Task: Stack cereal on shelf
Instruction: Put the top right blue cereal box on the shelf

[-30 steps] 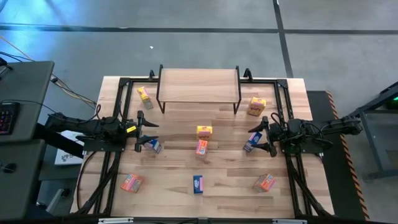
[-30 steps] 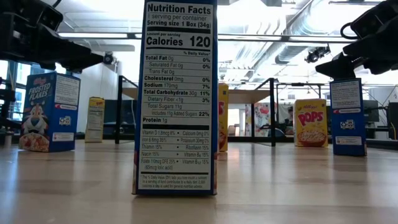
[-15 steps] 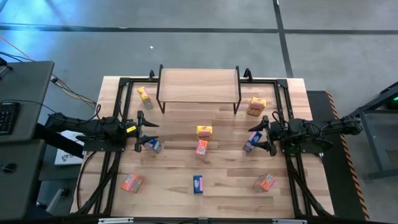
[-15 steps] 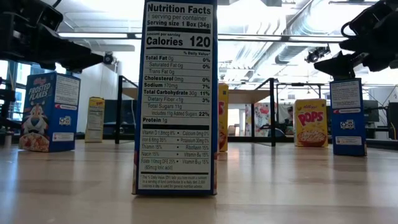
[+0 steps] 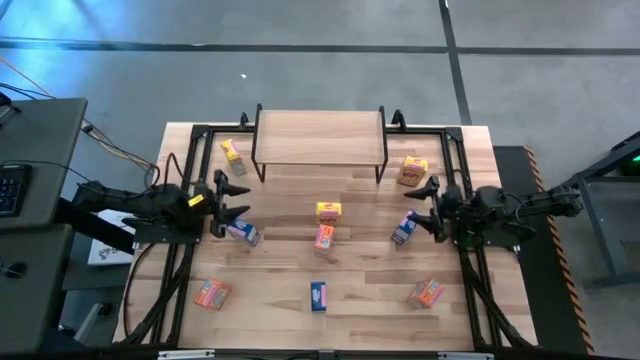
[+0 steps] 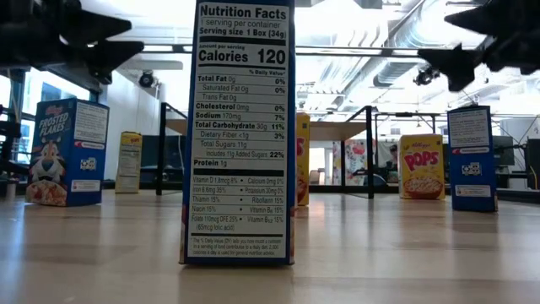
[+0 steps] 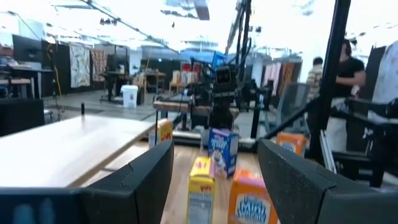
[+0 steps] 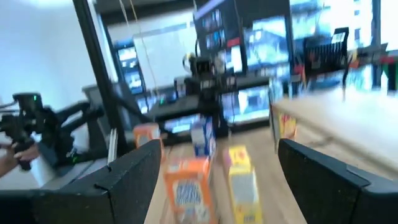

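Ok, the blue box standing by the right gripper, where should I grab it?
Probably from above, across its two narrow sides. The blue box stands upright on the table, nothing crowding it, and the right gripper, fingers open, sits just above it.

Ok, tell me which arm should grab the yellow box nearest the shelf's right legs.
Right, probably. The right gripper hovers open on that side, close to the yellow box. The left gripper is open across the table, in front and to the left of the shelf.

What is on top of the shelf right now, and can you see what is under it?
The shelf top is bare in the high view: no cereal box stands on it. Its wooden top hides the table beneath it from above; in the low view, the big blue box blocks most of that space.
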`<move>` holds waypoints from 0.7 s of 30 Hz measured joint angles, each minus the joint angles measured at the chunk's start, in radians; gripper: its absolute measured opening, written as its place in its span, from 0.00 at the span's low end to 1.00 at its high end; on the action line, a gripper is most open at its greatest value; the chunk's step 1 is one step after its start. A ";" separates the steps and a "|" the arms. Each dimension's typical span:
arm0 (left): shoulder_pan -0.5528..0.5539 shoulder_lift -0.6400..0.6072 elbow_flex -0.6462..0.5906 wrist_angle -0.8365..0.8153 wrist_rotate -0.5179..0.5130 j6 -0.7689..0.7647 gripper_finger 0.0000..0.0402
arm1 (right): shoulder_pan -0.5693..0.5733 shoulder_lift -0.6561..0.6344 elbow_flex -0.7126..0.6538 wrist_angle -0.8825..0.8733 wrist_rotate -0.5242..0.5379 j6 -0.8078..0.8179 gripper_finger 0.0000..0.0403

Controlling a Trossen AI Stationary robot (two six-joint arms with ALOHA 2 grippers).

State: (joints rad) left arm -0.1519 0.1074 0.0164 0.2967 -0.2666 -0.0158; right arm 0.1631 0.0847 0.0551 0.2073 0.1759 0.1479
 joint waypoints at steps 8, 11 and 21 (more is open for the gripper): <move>0.000 0.000 0.000 0.042 -0.010 -0.032 0.56 | 0.000 0.000 0.081 0.062 0.035 -0.089 0.79; 0.000 0.000 0.000 0.045 -0.013 -0.027 0.56 | 0.000 0.001 0.163 -0.020 0.059 -0.128 0.79; 0.000 0.000 0.000 0.044 -0.077 0.008 0.56 | 0.000 0.069 0.473 -0.374 0.120 -0.183 0.79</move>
State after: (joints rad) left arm -0.1520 0.1074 0.0162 0.3405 -0.3433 -0.0077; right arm 0.1631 0.1534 0.5284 -0.1666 0.2957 -0.0351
